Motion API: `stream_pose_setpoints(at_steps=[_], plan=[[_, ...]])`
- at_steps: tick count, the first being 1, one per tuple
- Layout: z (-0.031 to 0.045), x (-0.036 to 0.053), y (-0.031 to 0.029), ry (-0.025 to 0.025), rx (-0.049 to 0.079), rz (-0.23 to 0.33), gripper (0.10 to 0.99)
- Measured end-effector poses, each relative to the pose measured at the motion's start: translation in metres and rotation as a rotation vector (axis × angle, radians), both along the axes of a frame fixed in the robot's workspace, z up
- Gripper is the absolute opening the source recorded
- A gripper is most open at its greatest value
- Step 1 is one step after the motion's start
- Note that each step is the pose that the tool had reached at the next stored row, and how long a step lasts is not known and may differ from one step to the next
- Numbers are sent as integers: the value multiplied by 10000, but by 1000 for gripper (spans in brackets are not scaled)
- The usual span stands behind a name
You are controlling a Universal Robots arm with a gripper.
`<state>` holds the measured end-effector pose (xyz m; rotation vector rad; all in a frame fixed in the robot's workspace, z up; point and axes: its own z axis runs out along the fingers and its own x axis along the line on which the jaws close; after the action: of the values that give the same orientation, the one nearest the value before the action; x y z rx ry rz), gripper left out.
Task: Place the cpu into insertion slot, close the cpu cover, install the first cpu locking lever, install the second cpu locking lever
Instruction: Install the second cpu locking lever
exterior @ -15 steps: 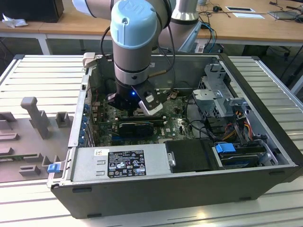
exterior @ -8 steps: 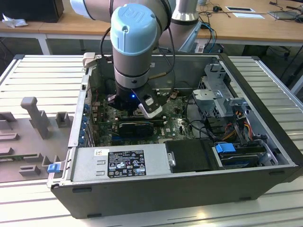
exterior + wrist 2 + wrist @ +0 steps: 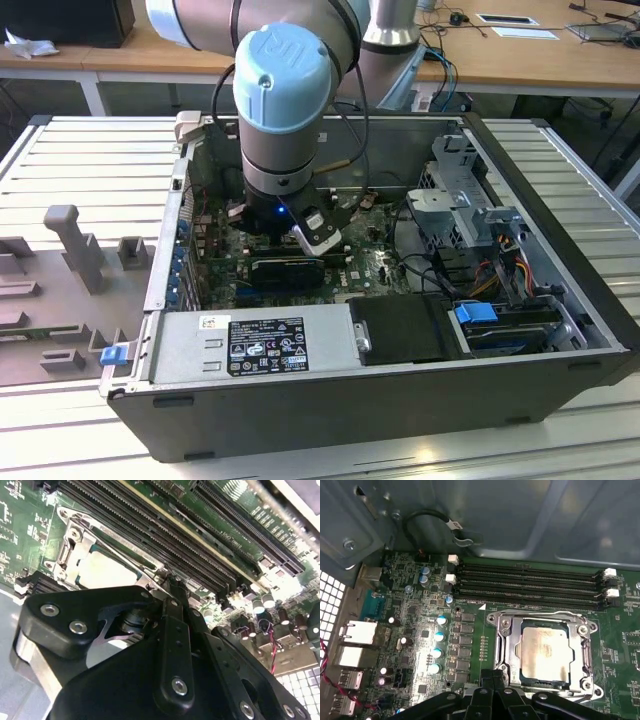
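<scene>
Motherboard point(image 3: 410, 630) components are seen crowded around the work area inside an open computer case point(image 3: 400, 390), which lies on a slatted metal table point(image 3: 90, 160). The arm point(image 3: 285, 90) is lowered into the case, with its wrist just above the board. In the first wrist view the cpu point(image 3: 545, 652) is seated in the insertion slot point(image 3: 517, 652), and the cpu cover point(image 3: 582, 650) is lying closed over it, its silver frame bordering the chip on all sides. In the second wrist view the same chip point(image 3: 102, 570) is seen beyond the black linkage of the gripper point(image 3: 172, 587), whose fingers are drawn together with nothing held between them; their tips are placed at the socket's edge, beside a thin metal lever point(image 3: 130, 555) that runs along the frame. Whether the tips are touching the lever cannot be told.

Four long black memory slots point(image 3: 530, 582) are lined up just beside the socket, with white latches at their ends. A row of blue-topped capacitors point(image 3: 437, 645) is set on the socket's other side, near the silver rear ports point(image 3: 355, 645). A black looped cable point(image 3: 427, 522) is hung on the case wall above the slots. In the exterior view a power supply point(image 3: 260, 345) with a label and a drive bay with a blue tab point(image 3: 478, 312) are mounted along the near side, and loose wires are bundled at the exterior view's right.
</scene>
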<state>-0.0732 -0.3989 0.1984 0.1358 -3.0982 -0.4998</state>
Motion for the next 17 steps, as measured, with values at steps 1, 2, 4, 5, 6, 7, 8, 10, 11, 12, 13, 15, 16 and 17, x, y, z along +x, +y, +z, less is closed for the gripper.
stream_pose_setpoints(at_steps=[1,2,4,5,6,7,8,10,11,12,13,15,16,17], plan=[[7,-1,-1,0,2,0,106],[26,-1,-1,1,4,0,106],[92,-1,0,0,8,0,106],[163,-1,-1,0,8,-1,106],[215,-1,0,1,9,-1,106],[299,-1,0,0,10,-1,106],[356,-1,0,0,11,0,106],[445,-1,0,0,12,0,106],[469,-1,1,0,11,0,106],[476,9,3,-1,13,3,106],[476,47,4,5,12,0,106],[476,190,7,48,12,-1,106],[476,238,8,65,12,0,106],[476,283,8,82,12,0,106]])
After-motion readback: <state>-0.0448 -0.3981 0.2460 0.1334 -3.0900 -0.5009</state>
